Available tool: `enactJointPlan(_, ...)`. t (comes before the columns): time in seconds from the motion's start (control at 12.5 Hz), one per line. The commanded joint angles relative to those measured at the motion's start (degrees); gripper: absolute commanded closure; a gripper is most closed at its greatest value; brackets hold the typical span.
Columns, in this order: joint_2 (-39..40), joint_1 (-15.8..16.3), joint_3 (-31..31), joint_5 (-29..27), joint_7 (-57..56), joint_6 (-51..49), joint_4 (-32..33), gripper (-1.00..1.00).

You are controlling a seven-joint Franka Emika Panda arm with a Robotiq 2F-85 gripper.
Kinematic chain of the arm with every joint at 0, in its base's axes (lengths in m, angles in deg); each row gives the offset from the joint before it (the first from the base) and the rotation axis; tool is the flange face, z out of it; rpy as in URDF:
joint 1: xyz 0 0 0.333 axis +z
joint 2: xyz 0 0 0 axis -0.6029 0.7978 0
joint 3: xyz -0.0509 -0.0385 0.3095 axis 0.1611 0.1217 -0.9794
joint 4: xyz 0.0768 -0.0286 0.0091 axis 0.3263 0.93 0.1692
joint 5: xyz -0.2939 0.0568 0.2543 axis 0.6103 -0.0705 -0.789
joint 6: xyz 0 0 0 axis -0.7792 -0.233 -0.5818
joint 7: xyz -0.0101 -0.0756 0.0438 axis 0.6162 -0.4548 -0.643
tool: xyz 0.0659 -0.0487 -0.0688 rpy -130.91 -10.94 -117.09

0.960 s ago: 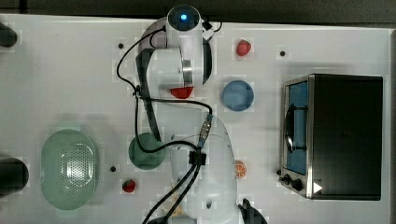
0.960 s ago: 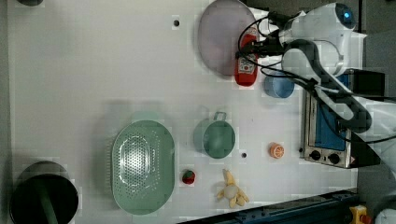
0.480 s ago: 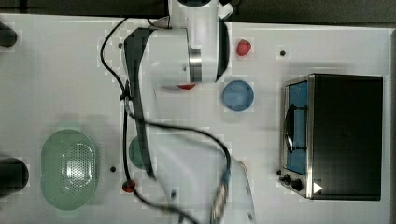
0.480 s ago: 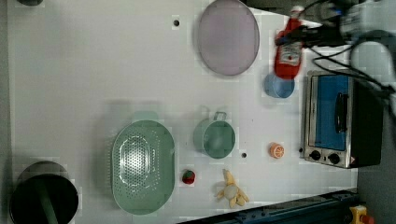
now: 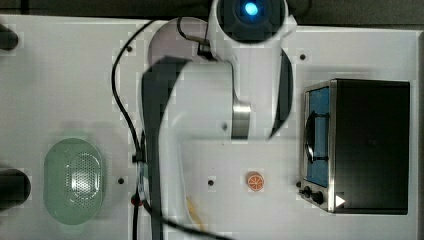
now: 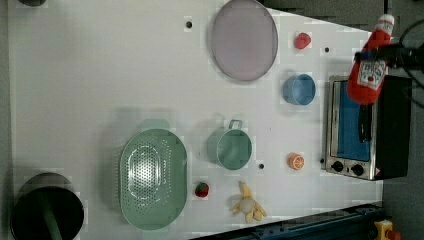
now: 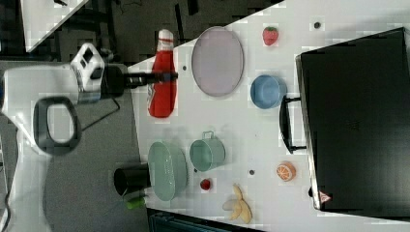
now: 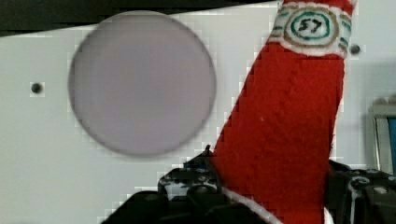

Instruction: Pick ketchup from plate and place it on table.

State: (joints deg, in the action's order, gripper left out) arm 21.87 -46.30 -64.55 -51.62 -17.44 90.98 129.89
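While fingers (image 7: 162, 76) grip ketchup (image 7: 162, 92), plate (image 7: 217, 61) bare, blue bowl (image 7: 265, 91) beside.

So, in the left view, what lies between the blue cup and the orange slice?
Nothing: in the left view, bare white table lies between the blue cup and the orange slice.

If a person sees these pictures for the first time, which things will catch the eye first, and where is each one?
The red ketchup stands out most: the gripper holds it in the air, off the bare lavender plate, which lies at the table's far edge in the left view. Next comes the black toaster oven at the left view's right. The big green colander sits low in the left view, near the green cup.
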Motion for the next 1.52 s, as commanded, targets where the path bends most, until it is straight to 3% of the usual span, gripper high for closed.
enactJointPlan(0.08,0.4,-1.5,0.5,0.0,-0.3,-0.8,10.6,-0.15)
enactJointPlan(0.24,-1.1,-1.6,1.3,0.0,0.8,2.9,16.8,-0.15)
enactJointPlan(0.64,0.0,-1.7,1.5,-0.1,3.2,23.4,31.3,-0.15)
enactJointPlan(0.96,4.9,-1.7,1.5,-0.3,7.0,32.0,35.1,-0.15)
enactJointPlan(1.04,5.9,-1.7,1.6,-0.4,7.3,32.4,35.1,-0.23)
enactJointPlan(1.36,5.6,-1.7,1.3,-1.1,7.3,33.8,34.0,-0.99)
enactJointPlan(1.52,3.9,-1.6,1.1,-1.1,7.8,33.3,31.0,-1.0)
